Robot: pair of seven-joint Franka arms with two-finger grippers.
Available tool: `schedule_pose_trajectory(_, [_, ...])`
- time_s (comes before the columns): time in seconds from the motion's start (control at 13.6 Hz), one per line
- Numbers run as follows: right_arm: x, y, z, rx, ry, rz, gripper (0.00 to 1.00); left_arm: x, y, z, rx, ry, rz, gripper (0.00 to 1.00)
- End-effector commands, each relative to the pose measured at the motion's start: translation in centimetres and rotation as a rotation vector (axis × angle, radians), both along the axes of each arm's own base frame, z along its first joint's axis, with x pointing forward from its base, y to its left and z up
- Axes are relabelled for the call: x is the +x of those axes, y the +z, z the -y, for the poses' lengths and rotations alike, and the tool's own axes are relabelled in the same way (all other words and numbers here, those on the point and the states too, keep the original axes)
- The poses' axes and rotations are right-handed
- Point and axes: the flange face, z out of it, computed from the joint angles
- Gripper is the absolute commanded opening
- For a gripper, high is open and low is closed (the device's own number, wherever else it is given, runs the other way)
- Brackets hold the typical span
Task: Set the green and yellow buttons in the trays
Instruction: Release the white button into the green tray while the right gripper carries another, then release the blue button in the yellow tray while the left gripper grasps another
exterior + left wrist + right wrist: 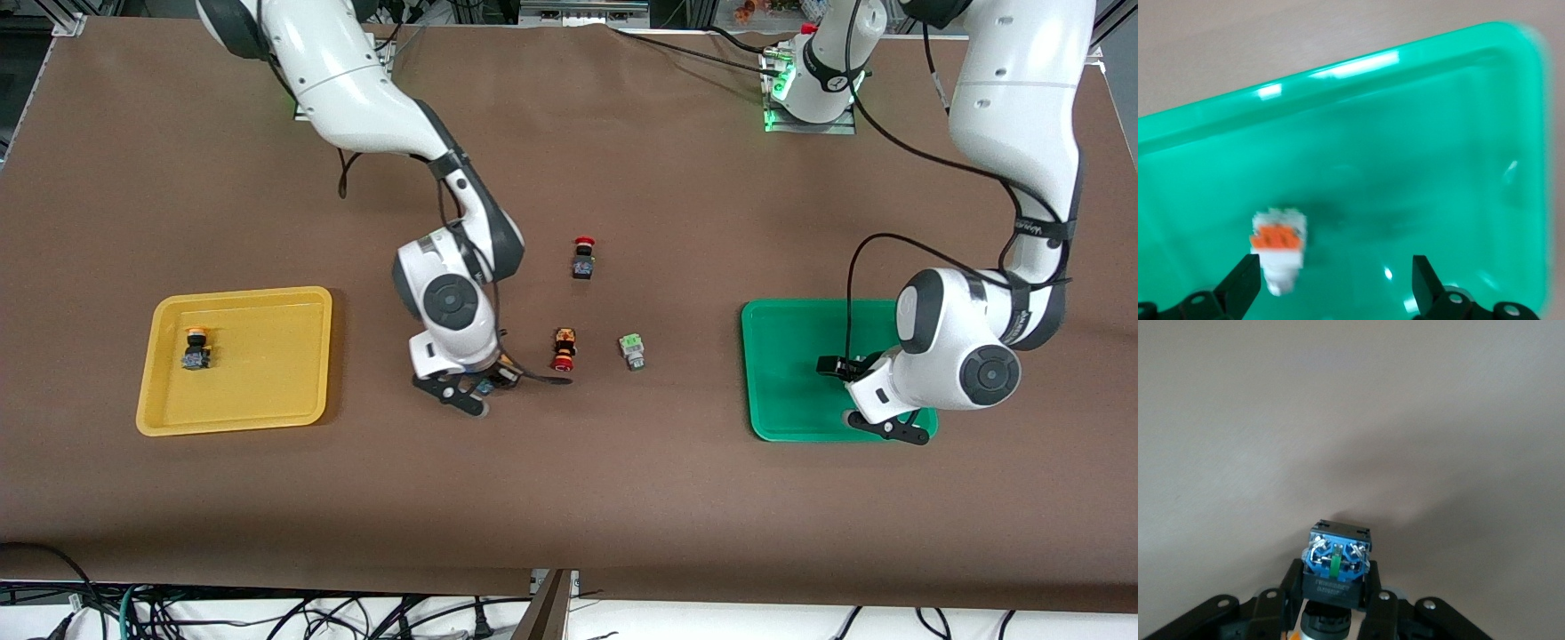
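My right gripper (pixel 471 391) is shut on a yellow button (pixel 1336 570) with a black-blue body, low over the bare table between the yellow tray (pixel 267 302) and the loose buttons. Its orange cap only just shows in the right wrist view. Another yellow-capped button (pixel 196 348) lies in the yellow tray. My left gripper (pixel 867 397) hangs open over the green tray (pixel 782 356). In the left wrist view a pale button with an orange face (pixel 1278 247) lies on the green tray (pixel 1405 133), close to one finger of the left gripper (pixel 1335 273). A pale green-faced button (pixel 632 350) lies mid-table.
A red-capped black button (pixel 583 258) stands mid-table, farther from the front camera than the others. A red-capped button with an orange-black body (pixel 564 348) lies beside the green-faced one, close to my right gripper. Cables trail from both wrists.
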Motion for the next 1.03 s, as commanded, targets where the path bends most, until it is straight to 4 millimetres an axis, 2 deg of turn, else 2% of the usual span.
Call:
schedule_pose_trajectory(0.0, [2.2, 5.0, 8.0, -0.018, 0.13, -0.102, 0.0, -0.2, 2.8, 2.5, -0.093, 0.187, -0.031, 1.0])
schedule_pose_trajectory(0.07, [2.8, 6.1, 11.8, -0.031, 0.178, -0.154, 0.0, -0.3, 2.9, 3.7, -0.101, 0.254, -0.043, 1.0])
schedule_pose_trajectory(0.22, [3.6, 6.7, 19.3, -0.043, 0.268, -0.215, 0.0, -0.9, 3.0, 10.1, -0.091, 0.281, -0.045, 1.0])
schedule_pose_trajectory(0.29, [3.3, 5.9, 22.5, -0.052, 0.308, -0.241, 0.0, -1.2, 2.3, 14.0, -0.08, 0.308, -0.025, 1.0])
schedule_pose_trajectory(0.44, [2.6, 4.9, 27.9, -0.062, 0.388, -0.268, 0.0, -2.1, -1.1, 21.5, -0.066, 0.427, 0.045, 1.0])
schedule_pose_trajectory(0.51, [2.1, 4.3, 30.4, -0.052, 0.417, -0.272, 0.0, -2.6, -2.3, 23.5, -0.064, 0.489, 0.058, 1.0])
schedule_pose_trajectory(0.59, [1.3, 3.2, 33.1, -0.04, 0.43, -0.269, 0.0, -3.0, -2.4, 25.1, -0.062, 0.541, 0.066, 1.0])
schedule_pose_trajectory(0.66, [0.7, 2.5, 35.3, -0.029, 0.453, -0.246, 0.0, -3.5, -2.6, 25.9, -0.057, 0.58, 0.065, 1.0])
schedule_pose_trajectory(0.73, [-0.4, 1.4, 36.5, 0.002, 0.472, -0.224, 0.0, -4.2, -3.0, 27.8, -0.058, 0.601, 0.069, 1.0])
schedule_pose_trajectory(0.95, [-2.3, -0.7, 37.6, 0.031, 0.48, -0.21, 0.0, -6.1, -5.5, 32.1, -0.049, 0.712, 0.087, 1.0])
